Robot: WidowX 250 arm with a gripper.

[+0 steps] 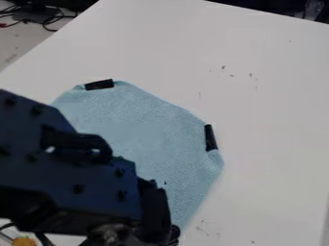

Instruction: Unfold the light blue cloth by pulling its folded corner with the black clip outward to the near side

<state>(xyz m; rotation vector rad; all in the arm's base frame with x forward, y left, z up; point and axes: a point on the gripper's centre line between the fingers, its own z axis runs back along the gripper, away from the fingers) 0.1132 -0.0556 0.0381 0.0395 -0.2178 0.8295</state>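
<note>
Camera view: see light blue cloth (151, 129) laid on white table (270, 96), nearer left edge than right — held by black strips at upper-left edge (99, 84) and right edge (210, 138). Find black gripper (157, 218) over cloth's lower part, beneath dark arm (64, 163). Can't tell whether clenched, released or grasping anything. Note cables (38, 17) beyond table's left edge.

A robot arm (83, 185) is hanging over a plain white table (257, 72) and cables (40, 7) are trailing at far left, suggesting a robotics lab.
</note>
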